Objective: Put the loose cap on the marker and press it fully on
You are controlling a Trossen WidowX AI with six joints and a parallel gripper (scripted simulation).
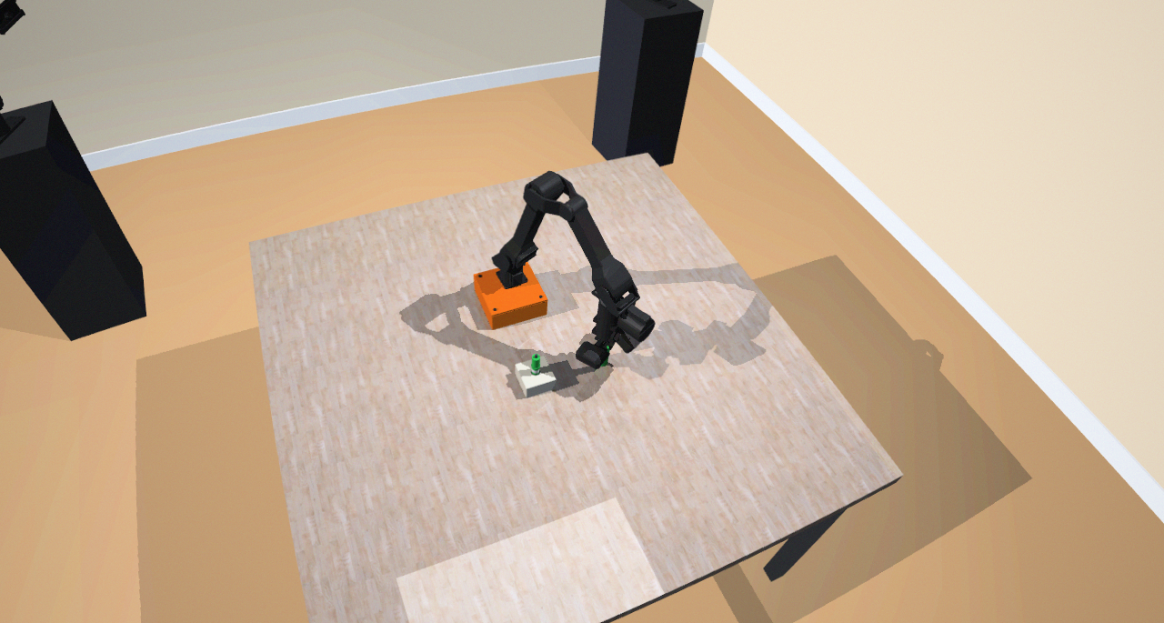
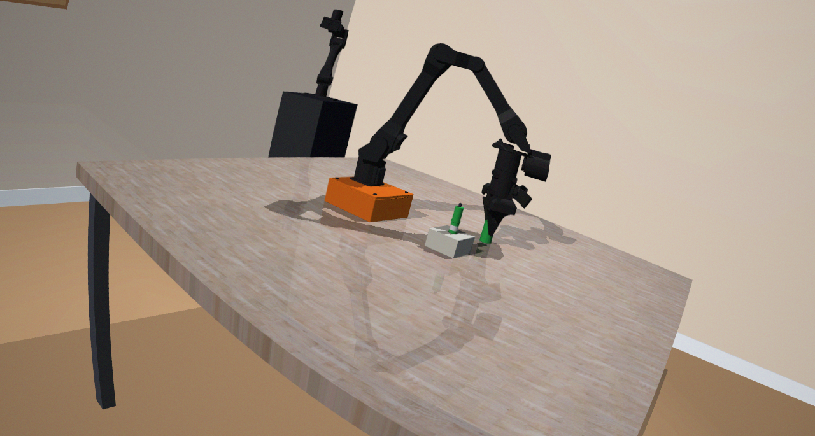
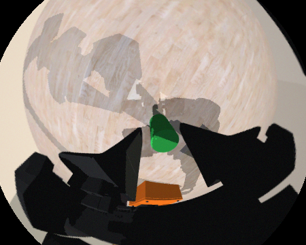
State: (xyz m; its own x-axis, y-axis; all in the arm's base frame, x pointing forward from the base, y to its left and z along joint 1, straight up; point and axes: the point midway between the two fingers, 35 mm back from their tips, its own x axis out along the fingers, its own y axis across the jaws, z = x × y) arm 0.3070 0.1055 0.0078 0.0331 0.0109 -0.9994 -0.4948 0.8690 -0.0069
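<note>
While the arm [image 2: 456,69] arches over from its orange base [image 2: 369,198], the gripper [image 2: 492,226] points straight down at the green cap [image 2: 484,233], which stands upright on the desk [image 2: 319,296]. Gripper spread partway, jaws apart and pinching nothing. Wrist view: cap [image 3: 163,135] sits in the gap between the two dark fingers, bare space on each side, no contact visible. Exterior view: fingertips have reached the cap's upper part; cap bottom rests on the desk. Holder block [image 2: 449,242], pale grey, lies just beside the cap, toward the base. Marker [image 2: 455,218] stands upright in it, green body, dark tip uncovered. Top view: cap mostly hidden under the gripper [image 1: 598,357].
</note>
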